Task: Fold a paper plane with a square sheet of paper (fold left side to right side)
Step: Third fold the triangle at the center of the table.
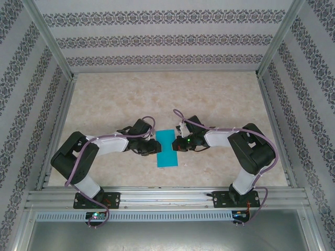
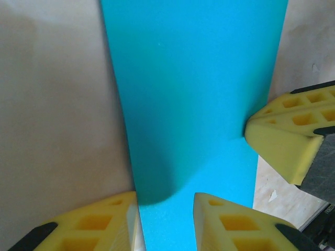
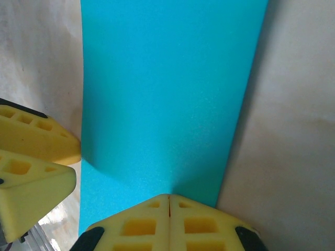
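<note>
Teal paper flat, left gripper parted over it, right gripper closed at its edge

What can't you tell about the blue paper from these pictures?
Top view: paper side edges, covered by left end effector and right end effector; creases too small.
Left wrist: whether left end effector touches paper; cut off at bottom.
Right wrist: whether shut right end effector pinches paper; fingertips hide contact.

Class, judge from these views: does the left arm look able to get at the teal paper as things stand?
Probably yes. The left gripper stands open right over an edge of the teal paper, nothing between. The right gripper, shut, sits at the opposite edge.
</note>
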`<state>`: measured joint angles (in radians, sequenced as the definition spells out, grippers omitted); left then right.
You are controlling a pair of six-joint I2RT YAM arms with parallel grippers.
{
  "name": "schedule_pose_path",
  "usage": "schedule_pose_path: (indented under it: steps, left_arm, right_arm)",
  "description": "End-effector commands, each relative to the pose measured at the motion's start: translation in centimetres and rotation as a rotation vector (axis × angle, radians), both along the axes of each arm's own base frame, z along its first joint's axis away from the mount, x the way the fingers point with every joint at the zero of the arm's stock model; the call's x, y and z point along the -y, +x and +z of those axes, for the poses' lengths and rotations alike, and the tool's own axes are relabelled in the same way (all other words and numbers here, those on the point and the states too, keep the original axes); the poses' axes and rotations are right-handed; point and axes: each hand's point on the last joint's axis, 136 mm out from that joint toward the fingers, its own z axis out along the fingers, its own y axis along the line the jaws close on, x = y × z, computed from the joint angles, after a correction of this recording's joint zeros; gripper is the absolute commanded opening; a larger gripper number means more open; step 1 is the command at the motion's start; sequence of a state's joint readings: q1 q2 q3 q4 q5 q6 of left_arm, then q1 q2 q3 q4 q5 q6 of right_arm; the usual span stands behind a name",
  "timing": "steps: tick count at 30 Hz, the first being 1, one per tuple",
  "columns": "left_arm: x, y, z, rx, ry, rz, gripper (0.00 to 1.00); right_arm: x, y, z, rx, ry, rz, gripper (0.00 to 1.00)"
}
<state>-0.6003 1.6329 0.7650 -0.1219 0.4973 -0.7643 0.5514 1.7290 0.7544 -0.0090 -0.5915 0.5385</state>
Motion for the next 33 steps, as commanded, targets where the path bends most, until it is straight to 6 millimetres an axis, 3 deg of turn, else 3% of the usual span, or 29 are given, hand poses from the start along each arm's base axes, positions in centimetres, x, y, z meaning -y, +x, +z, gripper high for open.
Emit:
schedule_pose_path:
  steps: [1, 6, 15, 18, 27, 33]
  left_arm:
    - [0.8, 0.2, 0.1, -0.003, -0.006, -0.007, 0.34]
    - [1.4, 0.3, 0.1, -0.009, -0.04, -0.012, 0.33]
    - [2.7, 1.5, 2.2, 0.054, -0.148, 0.025, 0.39]
    - [2.5, 1.9, 2.2, 0.073, -0.138, 0.046, 0.45]
    - [1.4, 2.8, 1.8, 0.091, -0.096, 0.067, 0.5]
    - [0.9, 2.7, 1.5, 0.075, -0.086, 0.072, 0.35]
  right_arm:
    - [1.8, -1.1, -2.2, -0.057, -0.095, -0.015, 0.0]
    - [1.7, -1.1, -2.1, -0.056, -0.092, -0.012, 0.0]
    - [1.6, -1.0, -2.0, -0.056, -0.085, -0.012, 0.0]
    - [1.6, -1.1, -2.0, -0.056, -0.084, -0.008, 0.0]
    - [1.6, -1.1, -2.0, -0.056, -0.083, -0.004, 0.0]
    - [1.5, -1.0, -1.9, -0.049, -0.08, -0.004, 0.0]
